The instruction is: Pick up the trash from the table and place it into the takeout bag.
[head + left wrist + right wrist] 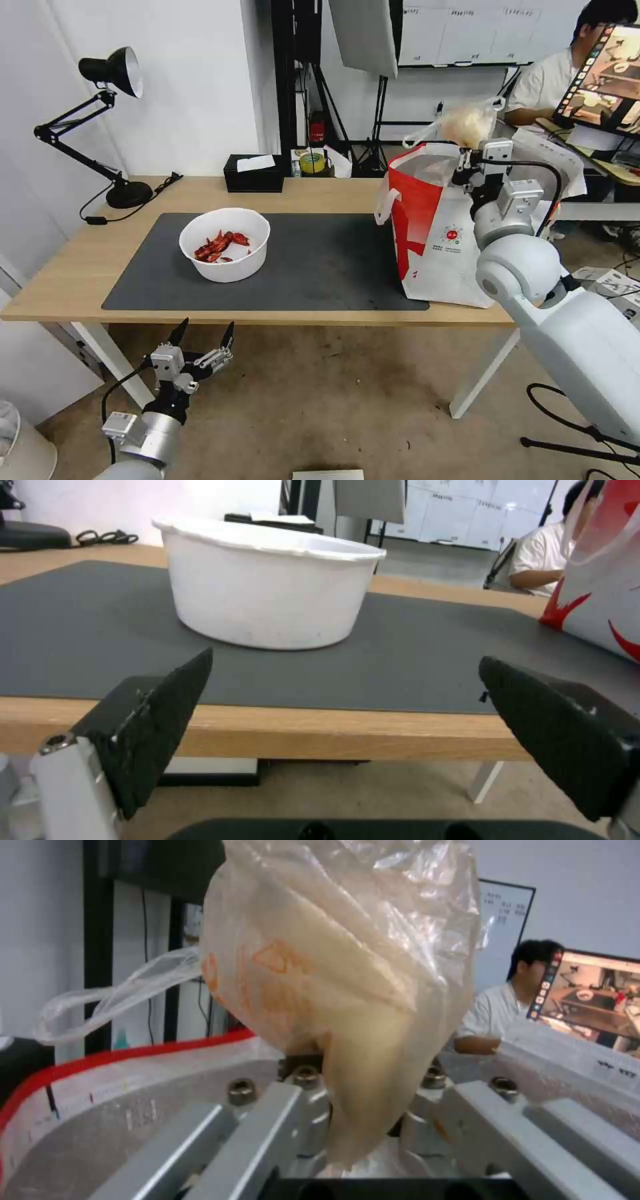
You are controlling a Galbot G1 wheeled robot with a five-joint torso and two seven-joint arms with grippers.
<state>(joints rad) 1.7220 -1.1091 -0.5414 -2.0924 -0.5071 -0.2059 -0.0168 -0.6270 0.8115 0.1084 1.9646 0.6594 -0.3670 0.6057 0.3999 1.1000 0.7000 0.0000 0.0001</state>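
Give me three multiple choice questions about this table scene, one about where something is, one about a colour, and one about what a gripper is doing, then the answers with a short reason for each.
1. Where is the white bowl of red shells?
A. On the dark grey mat
B. Inside the takeout bag
C. On the floor

2. What colours is the takeout bag?
A. Blue and yellow
B. White and red
C. All black

3. What is the state of the right gripper?
A. Open and empty
B. Shut on the bowl
C. Shut on the small clear bag of yellowish stuff

Answers:
1 A: the bowl stands on the mat, apart from the tote.
2 B: its side shows white with red patches.
3 C: the small bag hangs pinched above the tote's mouth, while the left gripper waits open below the table edge.
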